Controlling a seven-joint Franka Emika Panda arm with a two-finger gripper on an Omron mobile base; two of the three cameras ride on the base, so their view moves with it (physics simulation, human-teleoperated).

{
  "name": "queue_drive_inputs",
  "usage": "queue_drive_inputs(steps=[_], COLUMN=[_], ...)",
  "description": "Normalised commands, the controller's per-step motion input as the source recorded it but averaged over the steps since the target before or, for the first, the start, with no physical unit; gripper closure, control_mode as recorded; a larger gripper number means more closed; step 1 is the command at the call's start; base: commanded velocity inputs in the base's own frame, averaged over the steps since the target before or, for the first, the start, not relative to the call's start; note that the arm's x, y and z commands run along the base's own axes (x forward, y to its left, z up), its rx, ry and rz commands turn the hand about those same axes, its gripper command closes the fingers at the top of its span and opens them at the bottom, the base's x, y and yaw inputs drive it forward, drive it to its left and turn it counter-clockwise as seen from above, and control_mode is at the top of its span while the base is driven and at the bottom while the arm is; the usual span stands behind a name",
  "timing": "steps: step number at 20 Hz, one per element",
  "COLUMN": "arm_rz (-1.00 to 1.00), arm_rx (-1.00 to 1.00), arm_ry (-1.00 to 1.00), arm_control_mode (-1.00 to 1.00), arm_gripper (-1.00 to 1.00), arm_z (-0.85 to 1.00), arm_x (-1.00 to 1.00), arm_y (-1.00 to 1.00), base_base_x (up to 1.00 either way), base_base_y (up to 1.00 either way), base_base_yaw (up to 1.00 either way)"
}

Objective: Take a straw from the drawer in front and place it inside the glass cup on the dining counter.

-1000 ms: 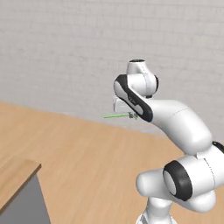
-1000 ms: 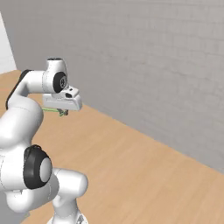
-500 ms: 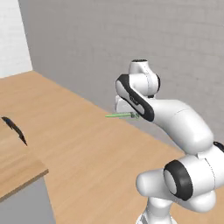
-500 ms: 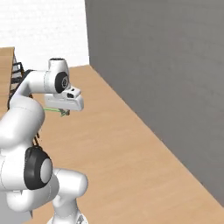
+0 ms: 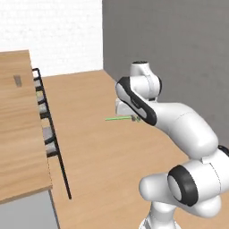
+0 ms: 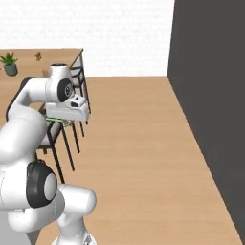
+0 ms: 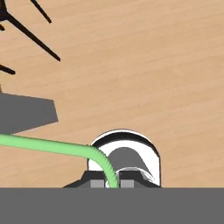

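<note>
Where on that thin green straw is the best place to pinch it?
Near one end, as the gripper does now. The straw is thin and bendy, with a ribbed elbow close to the fingers. Pinching across its narrow width beside that elbow leaves the long straight part sticking out free, which should make it easier to lower into a cup later.

A potted plant (image 6: 9,64) stands on a table near dark-legged chairs (image 5: 47,134).
</note>
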Motion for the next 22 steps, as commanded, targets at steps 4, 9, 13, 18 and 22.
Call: queue_drive_inputs(steps=[4,9,13,18,22], arm_rz=[0.0,0.0,0.0,0.0,0.0], arm_rx=[0.0,0.0,0.0,0.0,0.0], arm_ry=[0.0,0.0,0.0,0.0,0.0], arm_control_mode=[1.0,1.0,1.0,1.0,1.0], arm_gripper=[1.0,1.0,1.0,1.0,1.0], arm_z=[0.0,0.0,0.0,0.0,0.0], arm_x=[0.0,0.0,0.0,0.0,0.0], arm_y=[0.0,0.0,0.0,0.0,0.0], base_base_x=[1.0,1.0,1.0,0.99,0.98], base_base_y=[-0.61,-0.75,-0.81,-0.73,-0.64], base_base_yaw=[0.52,0.44,0.41,0.47,0.51])
